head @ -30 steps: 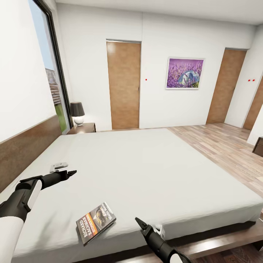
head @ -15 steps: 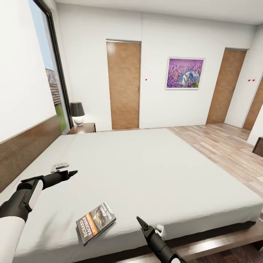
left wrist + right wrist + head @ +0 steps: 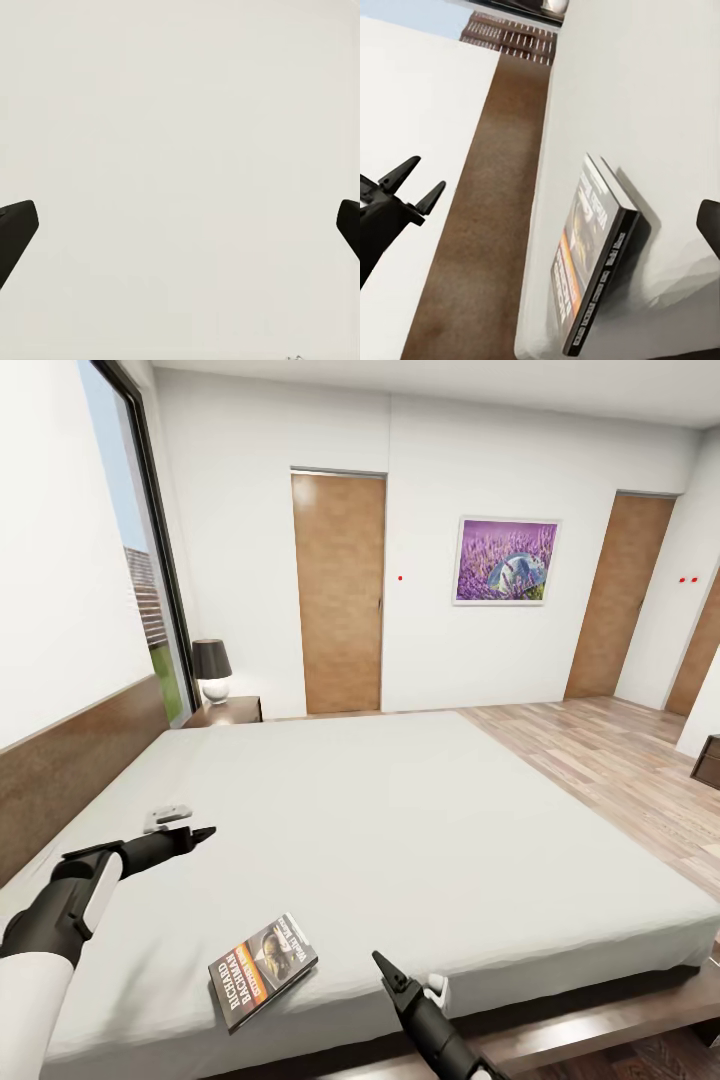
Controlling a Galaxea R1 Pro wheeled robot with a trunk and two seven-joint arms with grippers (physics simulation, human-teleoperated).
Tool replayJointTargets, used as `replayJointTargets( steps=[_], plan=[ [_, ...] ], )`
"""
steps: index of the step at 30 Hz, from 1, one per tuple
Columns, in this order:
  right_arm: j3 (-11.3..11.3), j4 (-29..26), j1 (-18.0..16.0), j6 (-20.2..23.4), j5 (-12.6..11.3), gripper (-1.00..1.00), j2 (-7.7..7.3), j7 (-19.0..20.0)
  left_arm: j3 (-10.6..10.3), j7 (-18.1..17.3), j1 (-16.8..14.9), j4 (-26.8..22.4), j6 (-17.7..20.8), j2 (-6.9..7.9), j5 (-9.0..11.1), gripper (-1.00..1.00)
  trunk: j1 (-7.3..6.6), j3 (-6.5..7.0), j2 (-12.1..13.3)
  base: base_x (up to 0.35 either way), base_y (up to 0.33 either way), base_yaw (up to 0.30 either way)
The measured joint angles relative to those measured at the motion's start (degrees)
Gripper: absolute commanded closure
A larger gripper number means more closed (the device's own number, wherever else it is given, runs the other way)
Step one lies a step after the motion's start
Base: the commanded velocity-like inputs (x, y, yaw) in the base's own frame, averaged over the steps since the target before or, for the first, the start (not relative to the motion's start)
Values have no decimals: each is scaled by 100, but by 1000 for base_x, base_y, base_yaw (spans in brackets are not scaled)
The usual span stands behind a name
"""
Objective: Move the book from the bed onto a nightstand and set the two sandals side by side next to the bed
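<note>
Book (image 3: 262,970) lies flat on the pale mattress of the bed (image 3: 420,830), close to the near edge, its cover up with the white "RICHARD BACHMAN" lettering along one side. In the head view the left end effector (image 3: 200,833) hovers just over the mattress, well apart from the book and nearer the dark brown headboard (image 3: 75,765); its fingers look spread and hold nothing. The right end effector (image 3: 383,965) hangs at the near edge of the bed, just beside the book and not touching it; from this angle I cannot tell how its fingers stand. At the far corner of the bed a nightstand (image 3: 228,711) carries a lamp (image 3: 212,670) with a black shade. On the far wall hang two brown doors (image 3: 338,592) and a lavender picture (image 3: 505,561), and a light wood-plank floor (image 3: 610,760) runs past the bed.

In the left wrist view the two dark fingertips (image 3: 16,229) stand wide apart at the sides, with only plain mattress between them.

In the right wrist view the book (image 3: 594,259) rests on the mattress near its edge, spine and cover both visible. One dark fingertip (image 3: 709,225) shows beside it, clear of it, and the left end effector (image 3: 418,186) appears further off with its fingers parted against the white wall.
</note>
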Motion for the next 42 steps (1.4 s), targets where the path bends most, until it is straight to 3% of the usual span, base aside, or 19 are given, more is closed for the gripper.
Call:
replayJointTargets(
  steps=[8,15,21,30,42],
  plan=[
    [-38,200,11,-6,-46,-100,-28,14,0,2,0,3,-1,-28,-2,-100,0,0,0,0,0,0],
    [-75,250,30,3,-83,-100,-235,36,-4,6,0,2,-7,-37,-3,-100,0,0,0,0,0,0],
    [-367,271,45,14,-87,-100,-350,62,-7,5,0,1,-9,-87,-3,-100,0,0,0,0,0,0],
    [-571,369,50,15,-74,-100,-392,57,-9,5,0,3,-10,-117,-2,-100,0,0,0,0,0,0],
    [-599,381,58,-3,-77,-100,-393,61,-9,1,0,8,-8,-121,-3,-100,0,0,0,0,0,0]
  ],
)
